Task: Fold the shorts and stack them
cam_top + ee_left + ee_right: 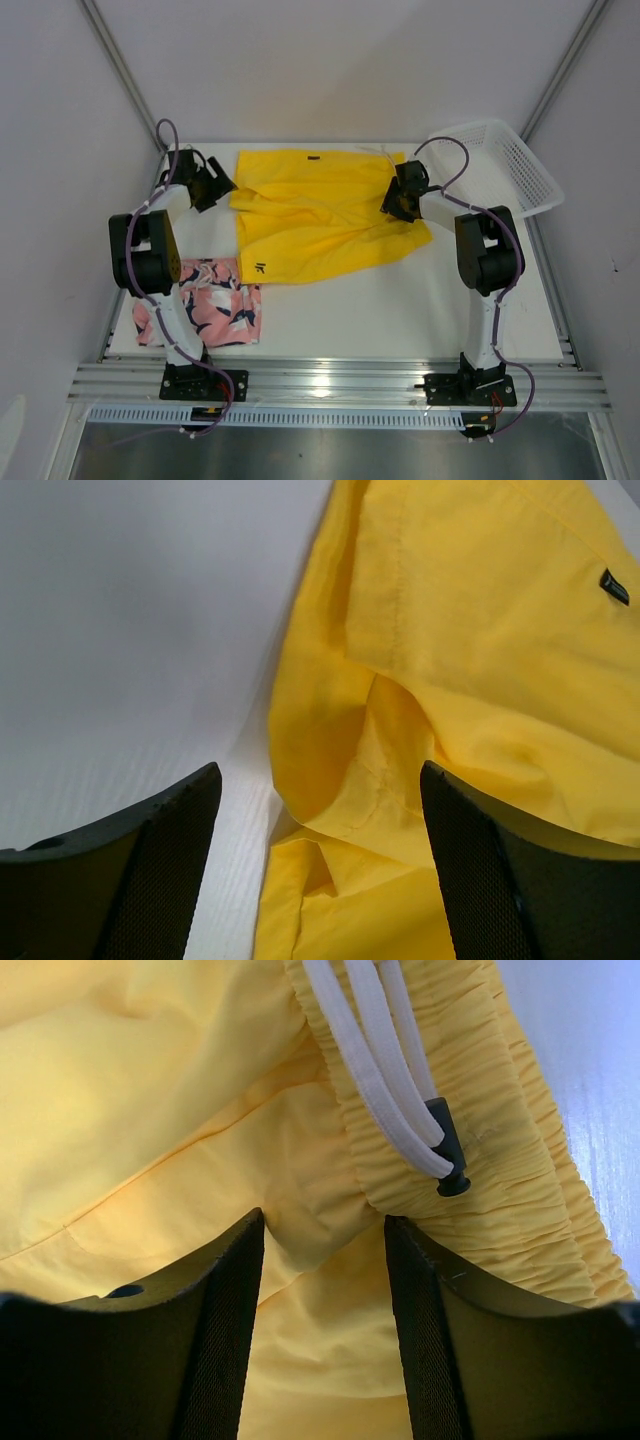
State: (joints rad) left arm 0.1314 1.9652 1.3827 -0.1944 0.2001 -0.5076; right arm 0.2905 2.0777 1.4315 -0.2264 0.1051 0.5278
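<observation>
Your left gripper (224, 186) stands open at the left edge of the yellow shorts (320, 225), which lie spread across the far middle of the surface (400, 310); your right gripper (396, 207) is open too, over their right side beside the white drawstring (370, 1050); the pink shorts (225, 312) lie folded at the near left.

We see the yellow shorts (320, 215) in the upper middle of the frame, a plain bright yellow, with a small dark logo (313, 160) near their top edge and a dark mark (260, 268) at their lower left. Their drawstring (370, 1050) is white, its toggle (447, 1145) dark. The pink shorts (215, 305) at lower left carry a navy-and-white leafy print. The basket (510, 165) at upper right and the table (400, 310) are white; the left gripper (222, 188) and right gripper (395, 208) are black.
</observation>
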